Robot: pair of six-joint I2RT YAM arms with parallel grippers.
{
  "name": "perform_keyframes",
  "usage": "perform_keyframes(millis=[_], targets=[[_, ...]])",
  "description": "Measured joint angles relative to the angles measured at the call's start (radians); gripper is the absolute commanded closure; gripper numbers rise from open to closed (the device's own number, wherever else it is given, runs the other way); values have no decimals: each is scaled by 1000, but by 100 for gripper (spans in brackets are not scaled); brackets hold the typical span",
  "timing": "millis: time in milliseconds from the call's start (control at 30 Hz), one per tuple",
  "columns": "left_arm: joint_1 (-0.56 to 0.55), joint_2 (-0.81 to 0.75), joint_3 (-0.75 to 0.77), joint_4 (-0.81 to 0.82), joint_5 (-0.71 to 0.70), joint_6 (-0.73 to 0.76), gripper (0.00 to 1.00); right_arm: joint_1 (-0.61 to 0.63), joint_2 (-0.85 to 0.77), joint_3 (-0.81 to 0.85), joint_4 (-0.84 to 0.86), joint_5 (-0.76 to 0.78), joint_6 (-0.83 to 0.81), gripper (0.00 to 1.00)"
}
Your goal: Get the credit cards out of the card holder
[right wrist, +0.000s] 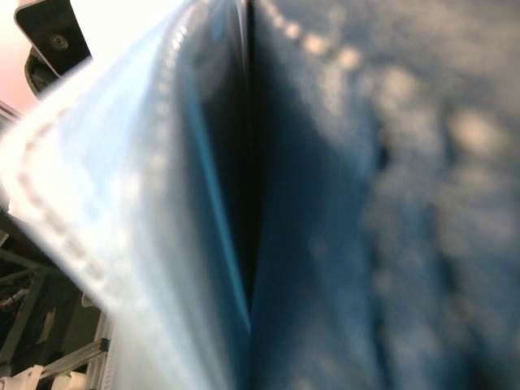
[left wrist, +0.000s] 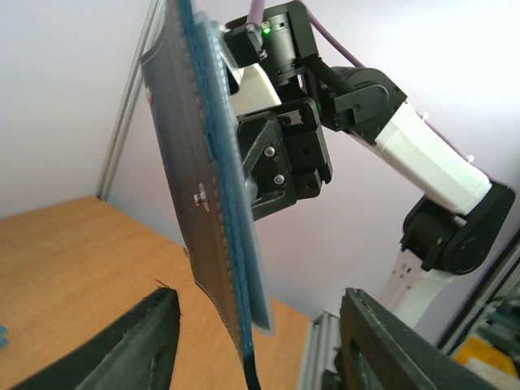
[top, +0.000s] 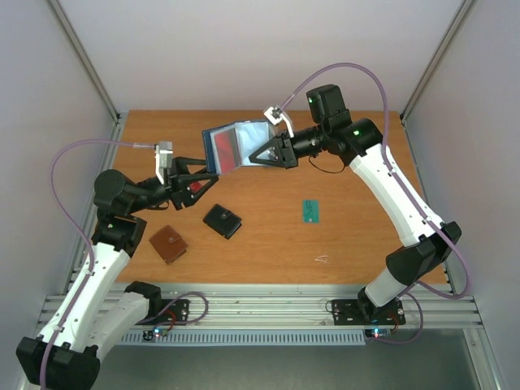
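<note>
Navy card holder (top: 236, 142) tight in right hand (top: 257, 154); left hand (top: 205, 188) wide beside it.

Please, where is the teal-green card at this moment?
In the top view, the small flat teal-green card lies on the wooden table, right of centre, apart from the black square wallet on its left.
</note>
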Motion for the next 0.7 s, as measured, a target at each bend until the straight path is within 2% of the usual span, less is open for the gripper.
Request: perform_keyframes(millis=[300, 700], targets=[[0, 0, 0, -3, -30, -10, 85, 31, 0, 8, -8, 20, -10, 99], [5, -16, -3, 44, -29, -23, 84, 20, 3, 13, -8, -17, -25, 99]])
